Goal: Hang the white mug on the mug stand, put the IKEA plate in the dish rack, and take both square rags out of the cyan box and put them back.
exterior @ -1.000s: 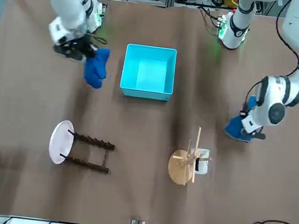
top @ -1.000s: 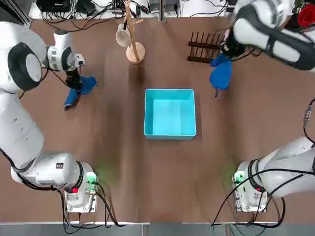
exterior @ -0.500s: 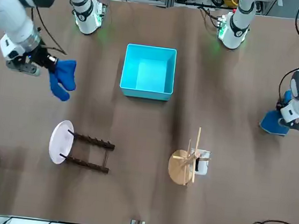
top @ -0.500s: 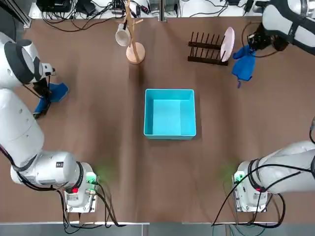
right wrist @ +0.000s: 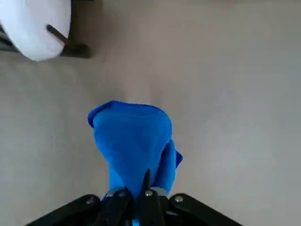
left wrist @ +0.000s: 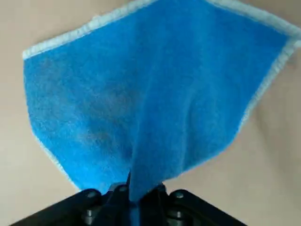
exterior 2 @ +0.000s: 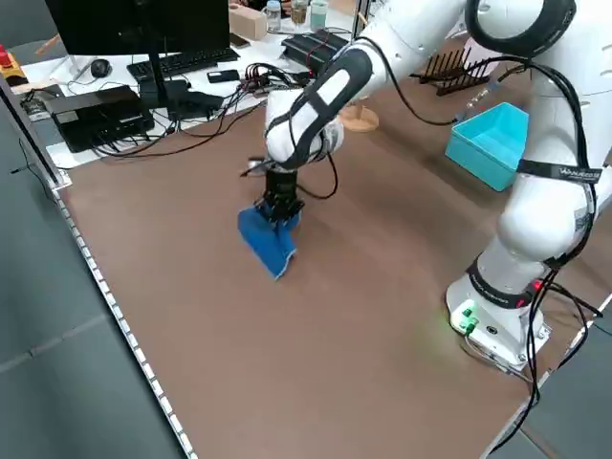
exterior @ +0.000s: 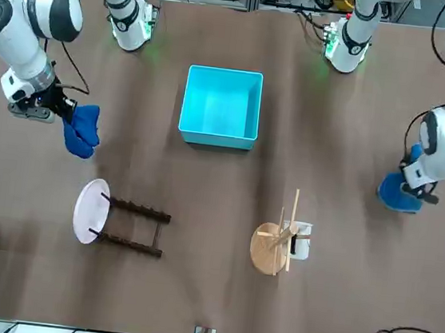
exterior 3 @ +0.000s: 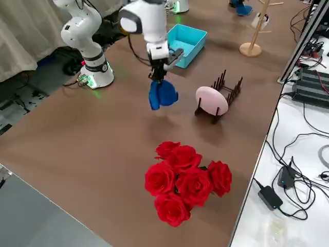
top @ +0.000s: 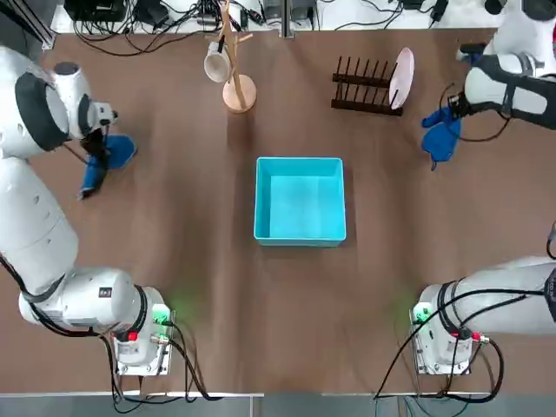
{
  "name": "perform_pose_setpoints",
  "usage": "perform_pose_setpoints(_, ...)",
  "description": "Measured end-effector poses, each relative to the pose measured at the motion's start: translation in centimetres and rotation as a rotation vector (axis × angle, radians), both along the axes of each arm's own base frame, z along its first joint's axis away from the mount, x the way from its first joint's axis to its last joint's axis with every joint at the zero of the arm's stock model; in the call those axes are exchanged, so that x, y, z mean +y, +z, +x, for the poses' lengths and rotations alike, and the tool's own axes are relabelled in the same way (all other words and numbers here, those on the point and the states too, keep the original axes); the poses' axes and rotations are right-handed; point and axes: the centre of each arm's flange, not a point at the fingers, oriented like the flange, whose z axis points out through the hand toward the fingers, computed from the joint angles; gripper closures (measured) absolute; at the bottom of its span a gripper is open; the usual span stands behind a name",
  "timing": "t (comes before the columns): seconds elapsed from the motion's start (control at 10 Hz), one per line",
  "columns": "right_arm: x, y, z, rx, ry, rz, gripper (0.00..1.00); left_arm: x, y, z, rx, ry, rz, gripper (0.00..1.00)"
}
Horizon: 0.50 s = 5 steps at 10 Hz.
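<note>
Both rags have moved since a second ago: each has gone out from the middle to its own side of the table, away from the box (top: 300,200). Now the left rag (top: 106,159) hangs from the left gripper (top: 97,157), with its low end on or just over the table. The right rag (top: 440,137) hangs in the air from the right gripper (top: 450,113), near the plate (top: 401,76) in the rack (top: 360,85). Each gripper is pinched tight on a fold of its rag.

The rags look soft, light and floppy. They bend and droop, so a pinch at a bunched fold near the top should hold them best.

The left arm reaches out to its side and points down. The right arm reaches far forward, beside the rack, with the gripper pointing down too.

The box is empty. The mug (top: 215,65) hangs on the stand (top: 235,61).
</note>
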Motion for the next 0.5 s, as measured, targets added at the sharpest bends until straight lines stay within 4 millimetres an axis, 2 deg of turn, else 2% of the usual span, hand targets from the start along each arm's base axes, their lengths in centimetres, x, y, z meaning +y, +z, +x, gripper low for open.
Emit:
perform_pose_setpoints(0.2, -3.7, -2.3, -1.6, -0.018, 0.052, -0.01, 0.96, -8.6, -0.2, 2.0, -0.044, 0.022, -0.036, 0.97)
perform_pose_setpoints(0.3, -4.3, -3.7, -2.5, -0.031, 0.061, -0.012, 0.96, -12.6, -0.1, 2.5, -0.063, 0.04, -0.054, 0.97)
perform_pose_setpoints(0.5, -2.9, -6.0, -3.4, -0.046, 0.086, -0.011, 0.96, -21.0, 0.3, 2.9, -0.096, 0.077, -0.095, 0.97)
